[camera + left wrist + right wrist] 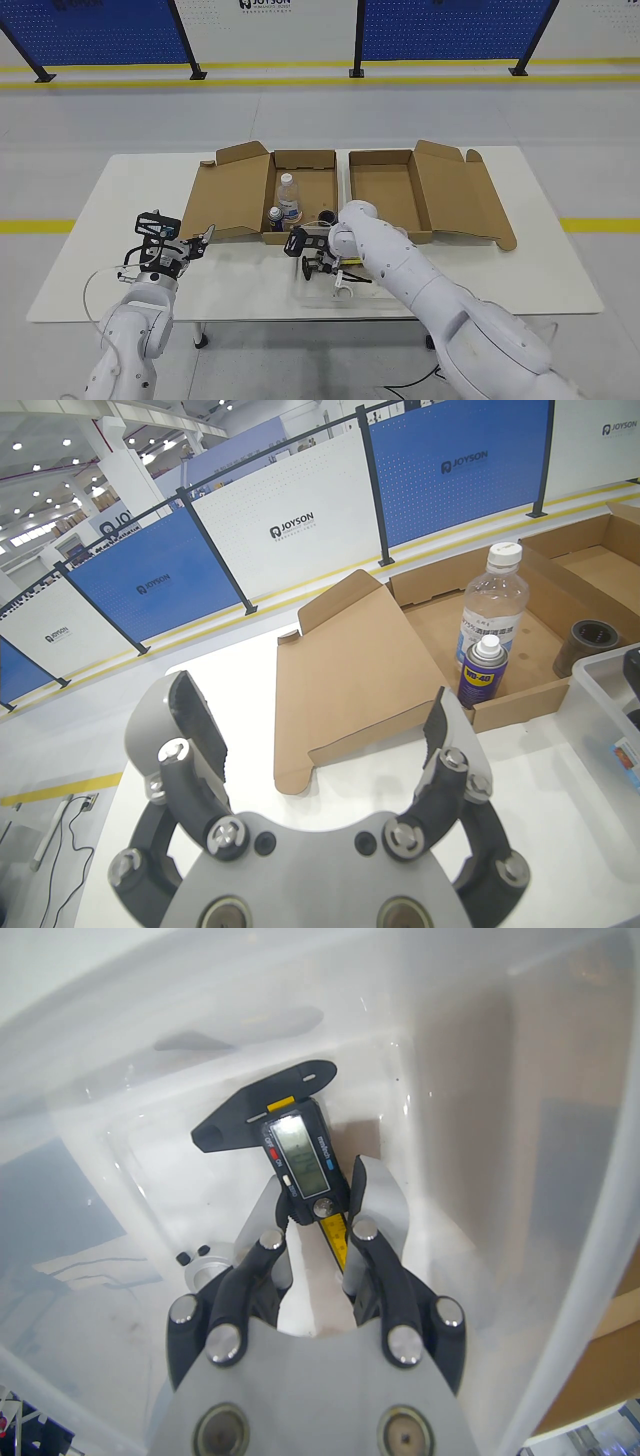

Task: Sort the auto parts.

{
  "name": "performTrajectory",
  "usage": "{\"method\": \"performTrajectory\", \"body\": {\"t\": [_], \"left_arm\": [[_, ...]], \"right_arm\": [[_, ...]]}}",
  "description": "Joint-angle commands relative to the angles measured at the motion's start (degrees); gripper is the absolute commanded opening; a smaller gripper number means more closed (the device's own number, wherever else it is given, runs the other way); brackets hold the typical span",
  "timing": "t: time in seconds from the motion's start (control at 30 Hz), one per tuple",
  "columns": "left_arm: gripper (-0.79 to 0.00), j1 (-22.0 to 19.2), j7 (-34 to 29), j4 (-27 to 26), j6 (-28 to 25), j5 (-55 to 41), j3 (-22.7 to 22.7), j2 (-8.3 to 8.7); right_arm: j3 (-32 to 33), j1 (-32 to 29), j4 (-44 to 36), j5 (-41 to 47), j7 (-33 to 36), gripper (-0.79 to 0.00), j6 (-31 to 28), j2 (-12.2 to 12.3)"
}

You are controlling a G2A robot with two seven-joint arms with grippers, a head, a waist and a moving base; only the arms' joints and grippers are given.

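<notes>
Right claw (320, 1198) sits inside the clear bin (450, 1078), clamped on the digital caliper (300, 1153) at its slider body; we can't tell if it's off the bin floor. Left claw (320, 720) hangs open over the white surface (240, 285), beside the left cardboard box (350, 680), which holds a labelled clear bottle (492, 610), a blue spray can (482, 672) and a dark cylinder (592, 645). A second box (385, 195) sits alongside. Blue-and-white fence panels (280, 525) stand behind.
</notes>
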Motion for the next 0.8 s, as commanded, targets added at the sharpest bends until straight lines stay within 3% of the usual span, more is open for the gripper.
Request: {"method": "performTrajectory", "body": {"t": [0.0,0.77], "left_arm": [[0.0,0.0,0.0,0.0,0.0,0.0,0.0,0.0],[0.0,0.0,0.0,0.0,0.0,0.0,0.0,0.0]], "right_arm": [[0.5,-0.3,-1.2,0.1,0.5,-0.785,0.2,0.4],[10.7,-7.0,-22.7,-0.7,9.2,-0.785,4.2,7.4]]}}
